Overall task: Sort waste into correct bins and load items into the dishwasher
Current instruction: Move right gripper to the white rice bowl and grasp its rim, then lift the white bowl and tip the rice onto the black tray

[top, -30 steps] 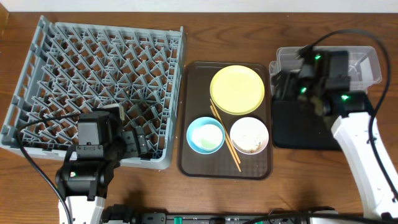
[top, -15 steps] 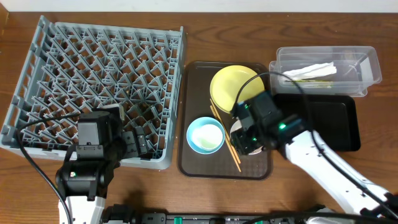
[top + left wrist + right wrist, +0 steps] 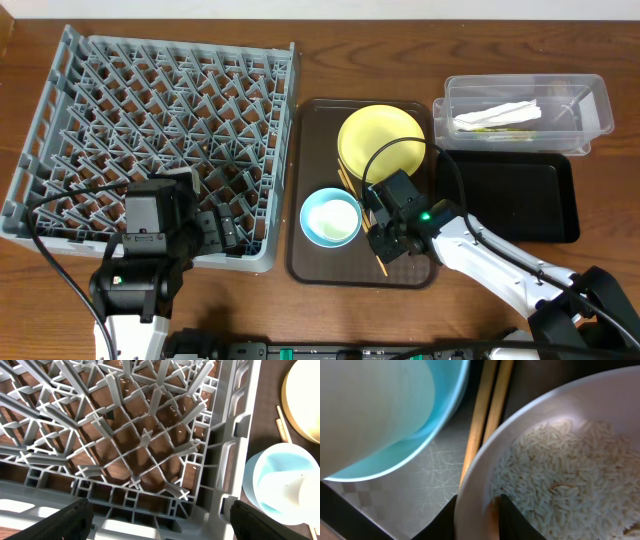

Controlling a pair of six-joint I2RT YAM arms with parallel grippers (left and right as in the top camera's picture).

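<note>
My right gripper (image 3: 477, 516) is closing on the near rim of the white bowl (image 3: 555, 405), which holds beige rice-like scraps (image 3: 570, 455); in the overhead view the gripper (image 3: 386, 238) covers most of the bowl. The chopsticks (image 3: 350, 188) lie between it and the light blue bowl (image 3: 330, 217), which has a cream cup (image 3: 300, 492) in it. The yellow plate (image 3: 380, 140) lies behind. The white napkin (image 3: 500, 111) and the wrapper (image 3: 497, 128) lie in the clear tub (image 3: 590, 110). My left gripper (image 3: 160, 525) is open over the grey dish rack's (image 3: 150, 130) front right corner.
The dishes sit on a dark brown serving tray (image 3: 310, 180) between the rack and the bins. The shallow black tray (image 3: 520, 195) lies in front of the clear tub, with my right arm across its left edge.
My right arm swung from the clear tub across to the brown tray and came down onto the white bowl's rim. The left arm has not moved.
</note>
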